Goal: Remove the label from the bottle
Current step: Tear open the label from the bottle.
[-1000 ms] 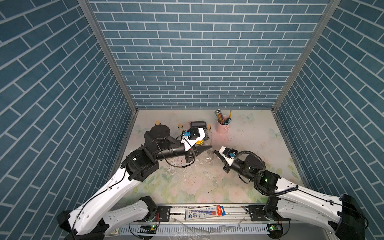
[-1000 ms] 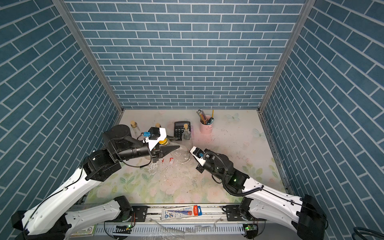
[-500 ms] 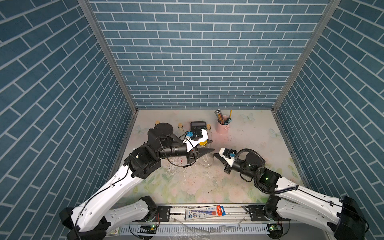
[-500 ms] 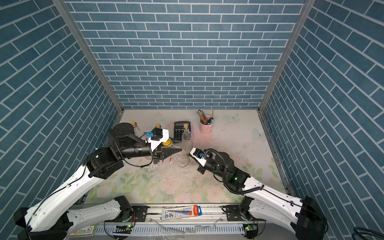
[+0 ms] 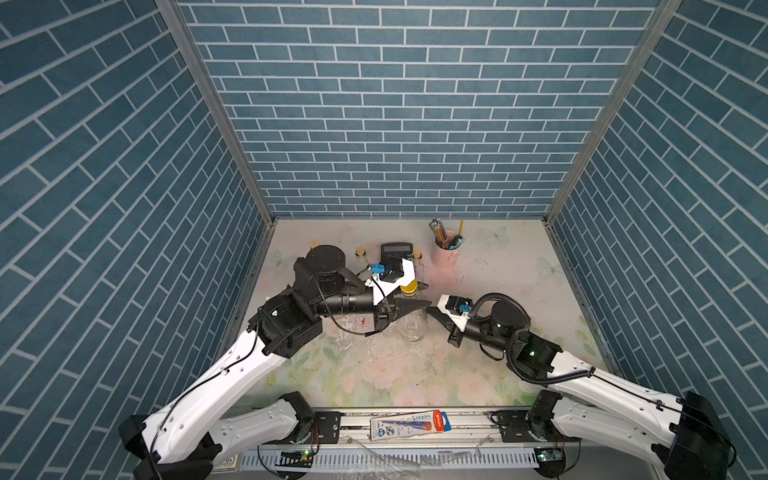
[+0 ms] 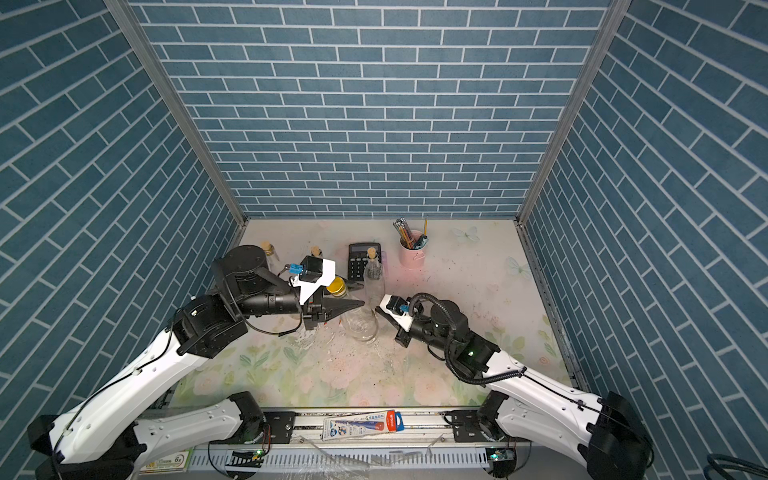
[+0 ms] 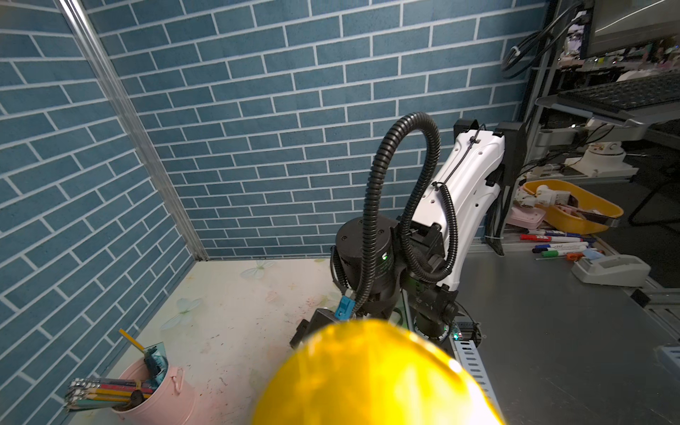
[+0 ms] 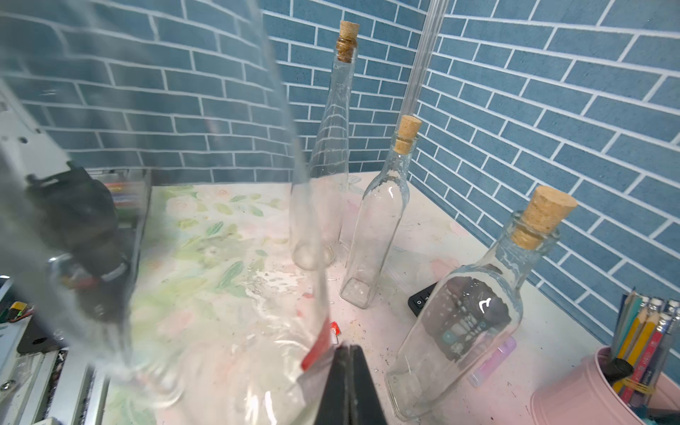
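A clear glass bottle (image 5: pixel 411 330) (image 6: pixel 360 326) with a yellow cap (image 5: pixel 409 286) is held up in the air over the table's middle. My left gripper (image 5: pixel 422 296) (image 6: pixel 357 295) is shut on its neck just under the cap. The cap (image 7: pixel 368 375) fills the bottom of the left wrist view and hides the fingers there. My right gripper (image 5: pixel 432 311) (image 6: pixel 379 309) (image 8: pixel 347 349) is shut, with its tips against the bottle's (image 8: pixel 184 257) side. They meet the edge of a red and white label (image 8: pixel 316 349). I cannot tell whether any of the label is pinched.
Three corked clear bottles (image 8: pixel 336 147) (image 8: pixel 382 220) (image 8: pixel 478 312) stand at the back left, by a black calculator (image 6: pixel 361 259). A pink cup of pencils (image 5: pixel 445 251) stands behind at the right. A small red scrap (image 8: pixel 334 327) lies on the table. Brick walls enclose three sides.
My left gripper has kept its hold and shifted the bottle slightly right. My right gripper's shut tips have moved a little down along the bottle's side.
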{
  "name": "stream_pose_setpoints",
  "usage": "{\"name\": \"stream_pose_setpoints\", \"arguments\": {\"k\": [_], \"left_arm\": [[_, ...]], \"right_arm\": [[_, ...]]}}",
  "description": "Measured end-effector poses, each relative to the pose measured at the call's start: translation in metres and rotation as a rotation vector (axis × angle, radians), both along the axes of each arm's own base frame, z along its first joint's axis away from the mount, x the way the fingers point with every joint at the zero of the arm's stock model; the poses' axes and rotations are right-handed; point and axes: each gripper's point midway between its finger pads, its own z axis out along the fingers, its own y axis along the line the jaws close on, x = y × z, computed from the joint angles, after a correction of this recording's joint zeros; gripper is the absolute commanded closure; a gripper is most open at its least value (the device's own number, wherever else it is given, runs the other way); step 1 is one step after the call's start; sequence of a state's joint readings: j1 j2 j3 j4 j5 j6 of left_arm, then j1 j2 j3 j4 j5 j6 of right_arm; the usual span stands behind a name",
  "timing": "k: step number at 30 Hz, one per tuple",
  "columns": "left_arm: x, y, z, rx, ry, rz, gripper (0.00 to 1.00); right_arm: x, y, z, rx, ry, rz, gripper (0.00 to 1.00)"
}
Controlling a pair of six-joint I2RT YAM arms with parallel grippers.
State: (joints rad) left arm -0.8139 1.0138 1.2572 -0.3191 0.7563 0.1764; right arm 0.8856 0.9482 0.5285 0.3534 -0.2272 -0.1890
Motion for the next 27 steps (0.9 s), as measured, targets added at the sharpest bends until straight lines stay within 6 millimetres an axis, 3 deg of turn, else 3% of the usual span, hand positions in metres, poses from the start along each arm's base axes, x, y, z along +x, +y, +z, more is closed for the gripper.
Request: {"name": "stream_pose_setpoints", "arguments": {"k": [3,7,15,27], "left_arm": [[-0.012,-0.002,-0.005,0.004,0.045,-0.050,1.00],[-0.007,-0.005,-0.024,0.026,0.066,-0.031,1.00],[0.008,-0.010,-0.073,0.091,0.129,0.030,1.00],[0.006,-0.007,-0.046,-0.007,0.073,0.032,1.00]], "right_arm": [[0.007,-0.003,-0.003,-0.007,0.004,-0.029,1.00],[0.009,-0.005,-0.006,-0.002,0.006,-0.044,1.00],[0.010,-0.017,-0.048,-0.056,0.080,-0.100,1.00],[0.025,-0.027,-0.067,-0.098,0.146,-0.200,1.00]]}}
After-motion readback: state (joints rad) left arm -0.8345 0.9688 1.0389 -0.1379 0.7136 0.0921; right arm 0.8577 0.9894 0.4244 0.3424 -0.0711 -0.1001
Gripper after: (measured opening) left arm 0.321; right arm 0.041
